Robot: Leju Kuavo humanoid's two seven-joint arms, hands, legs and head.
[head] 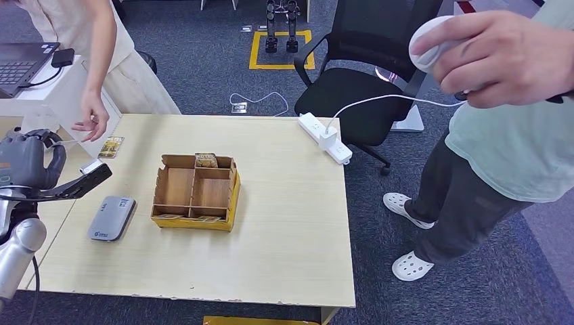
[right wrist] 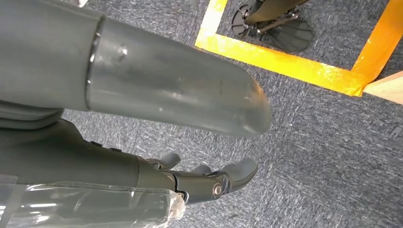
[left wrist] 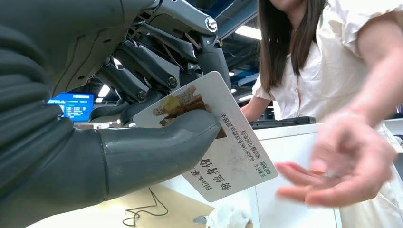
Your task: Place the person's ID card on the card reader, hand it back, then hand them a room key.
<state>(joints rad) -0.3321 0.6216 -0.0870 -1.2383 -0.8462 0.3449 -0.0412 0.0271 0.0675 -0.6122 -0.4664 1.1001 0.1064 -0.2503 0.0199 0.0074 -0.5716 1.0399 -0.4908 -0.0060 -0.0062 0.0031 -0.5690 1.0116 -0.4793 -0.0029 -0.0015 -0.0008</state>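
My left hand (head: 30,166) is raised off the table's left edge and pinches the white ID card (head: 91,167) between thumb and fingers. Up close, the ID card (left wrist: 233,156) carries a small picture and printed text, and the left hand (left wrist: 142,152) has its thumb pressed across it. A person's open hand (left wrist: 342,164) reaches toward the card, a short gap away. The grey card reader (head: 112,218) lies flat on the table below my hand. A wooden compartment box (head: 196,193) holds room key cards (head: 206,160). My right hand (right wrist: 204,183) hangs over the carpet, holding nothing.
A person (head: 101,61) stands at the table's far left, hand (head: 91,123) lowered near a loose card (head: 110,146). A second person (head: 501,135) stands on the right holding a white corded device (head: 430,44). A power strip (head: 325,137) lies at the table's far edge, with an office chair (head: 365,81) behind it.
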